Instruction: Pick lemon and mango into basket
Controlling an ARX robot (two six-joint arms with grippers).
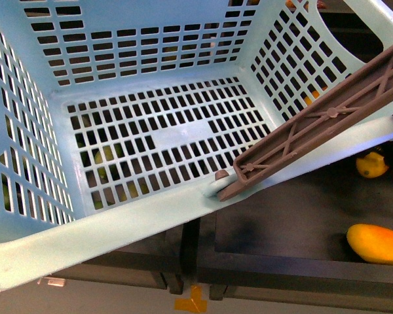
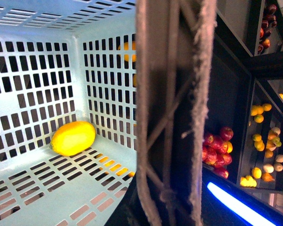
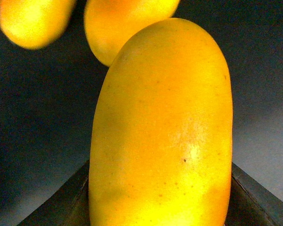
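The pale turquoise basket [image 1: 118,222] fills the front view, tilted, with its brown-grey handle [image 1: 321,124] raised across its right side. My left gripper [image 2: 165,212] is shut on that handle [image 2: 172,113], which hides its jaws. The lemon [image 2: 73,138] lies inside the basket against a slotted wall; it does not show in the front view. My right gripper [image 3: 160,209] is shut on the mango [image 3: 160,117], which fills the right wrist view between two dark fingers [image 3: 78,200]. Neither arm shows in the front view.
Two more yellow-orange fruits [image 3: 127,23] lie beyond the held mango on a dark surface. A mango [image 1: 380,243] and a small yellow fruit [image 1: 371,163] lie in dark bins right of the basket. Shelves of red apples [image 2: 217,150] and mixed fruit [image 2: 262,141] stand beside the handle.
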